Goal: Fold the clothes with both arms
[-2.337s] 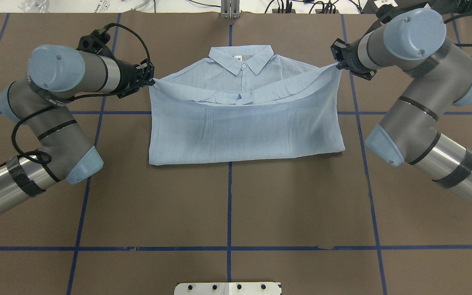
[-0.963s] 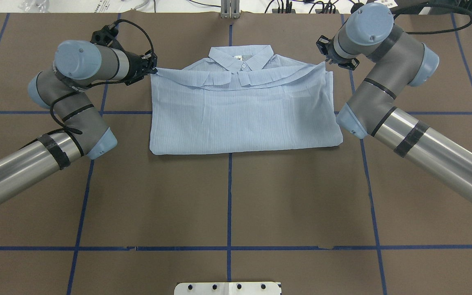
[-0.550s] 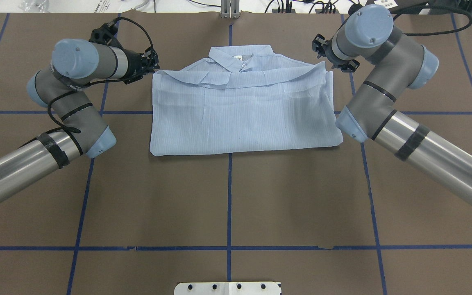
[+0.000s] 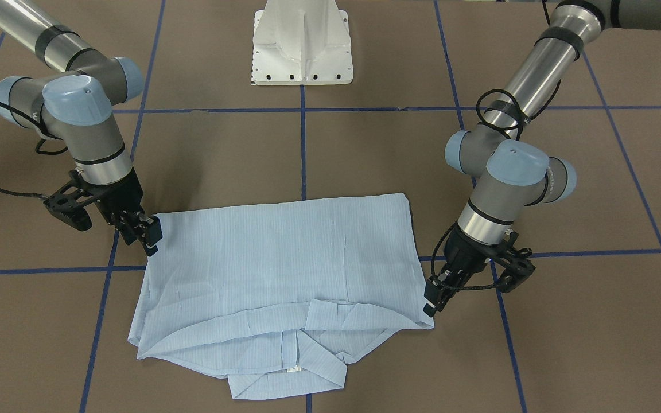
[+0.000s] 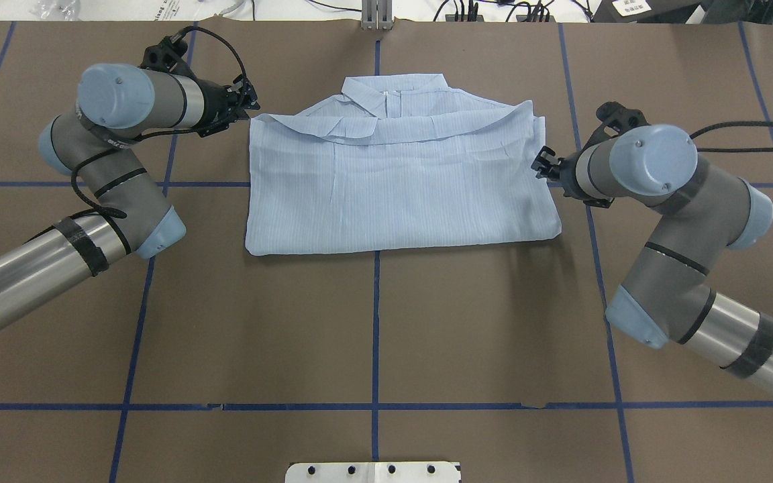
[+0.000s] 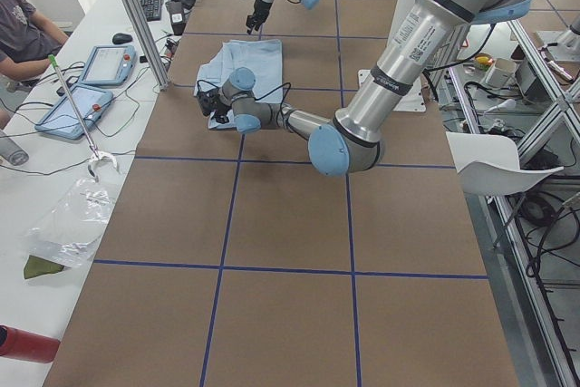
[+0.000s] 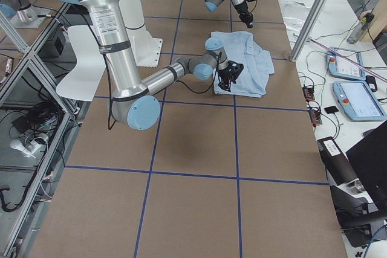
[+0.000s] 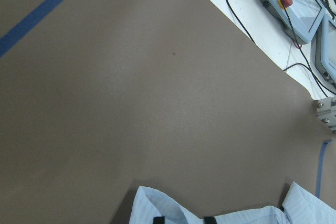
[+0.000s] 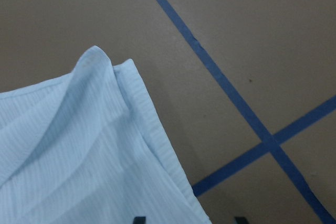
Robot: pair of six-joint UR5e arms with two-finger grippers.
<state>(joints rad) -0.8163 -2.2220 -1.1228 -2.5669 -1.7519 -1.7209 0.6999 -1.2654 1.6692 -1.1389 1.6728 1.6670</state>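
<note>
Left hand (image 5: 249, 111) sits part-open at the shirt's (image 5: 393, 188) far-left corner, pinching nothing I think; right hand (image 5: 540, 165) gapes empty, just beside the right edge. Shirt lies folded flat between them, long axis crosswise, collar (image 5: 393, 86) farthest from the robot. Brown desk (image 5: 494, 322), blue tape grid (image 5: 375, 322), cluttered bench (image 6: 32, 183) beyond.

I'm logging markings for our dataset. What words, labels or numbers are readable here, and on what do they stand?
Nothing reads clearly.
Lettering on the left arm: too blurred.
The neck label on the shirt: too small.
The printed sheet beyond the table: too small.
</note>
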